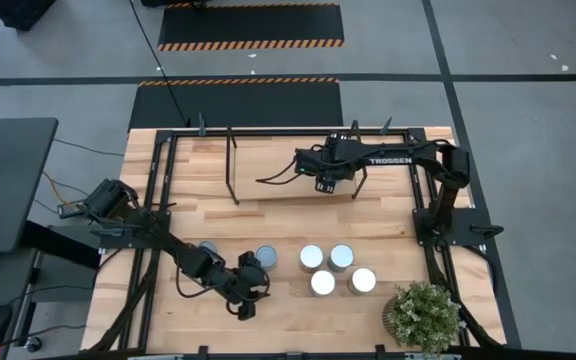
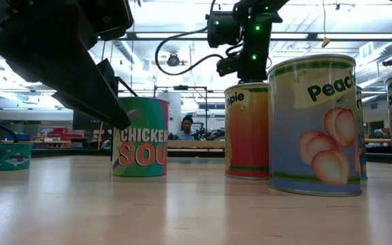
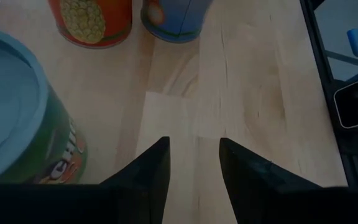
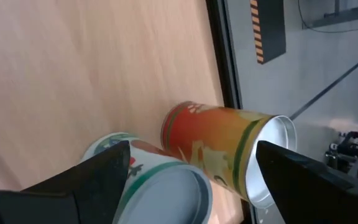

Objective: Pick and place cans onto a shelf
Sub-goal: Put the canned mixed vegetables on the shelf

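Biggest first: the counter (image 1: pixel 198 170) carries the shelf (image 1: pixel 268 155) at the back, and six cans are seen lined up near the front, presumably staged for pickup.

The right gripper (image 1: pixel 320 180) is parked over the shelf, spread wide and holding nothing. Why it's there can only be worked out from the right wrist view: two cans are straddled by it near the shelf's edge, both standing upright. That's probably a drop gone wrong, and it can't be made out from above.

The left gripper (image 1: pixel 253 285) is held low by the soup can (image 1: pixel 266 258), likely lined up for a grab. In the left wrist view it's shown partly closed, only bare wood between the fingers (image 3: pixel 151 165), with the can just beside. Labels are most readable in the low view.
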Robot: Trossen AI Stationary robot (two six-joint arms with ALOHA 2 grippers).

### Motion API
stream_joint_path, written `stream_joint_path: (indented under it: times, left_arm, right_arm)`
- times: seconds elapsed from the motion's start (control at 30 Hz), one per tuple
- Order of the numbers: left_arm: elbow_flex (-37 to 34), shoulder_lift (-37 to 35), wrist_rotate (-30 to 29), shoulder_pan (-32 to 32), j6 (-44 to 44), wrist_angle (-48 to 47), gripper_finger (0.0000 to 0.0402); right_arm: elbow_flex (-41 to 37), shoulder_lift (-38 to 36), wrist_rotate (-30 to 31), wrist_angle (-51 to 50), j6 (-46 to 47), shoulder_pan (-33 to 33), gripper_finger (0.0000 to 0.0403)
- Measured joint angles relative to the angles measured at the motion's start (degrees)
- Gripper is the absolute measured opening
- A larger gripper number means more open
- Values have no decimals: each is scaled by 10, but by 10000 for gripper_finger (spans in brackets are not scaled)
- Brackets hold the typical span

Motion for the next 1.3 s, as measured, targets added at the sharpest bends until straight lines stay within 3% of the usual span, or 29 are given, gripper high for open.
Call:
stream_joint_path:
  times: [0.27, 0.4, 0.57, 0.7, 0.8, 1.07, 1.3]
  left_arm:
    - [0, 0, 0, 0, -2, 1, 144]
    - [0, 0, 4, 0, 0, 1, 144]
    - [0, 0, 84, 0, 1, 7, 144]
    - [0, 0, 168, -1, 22, 52, 144]
    - [0, 0, 194, -4, 48, 110, 144]
    - [0, -26, 196, -2, 72, 138, 144]
    - [0, -86, 129, -3, 99, 105, 144]
  right_arm:
    - [0, -44, -3, 18, -6, 23, 356]
    - [0, -79, -42, 53, -12, 47, 356]
    - [0, -110, -124, 107, -11, 94, 356]
    - [0, -120, -150, 135, -10, 135, 356]
    - [0, -120, -167, 144, 2, 165, 356]
    - [0, -119, -163, 136, 37, 243, 356]
    - [-22, -120, -132, 141, 64, 290, 356]
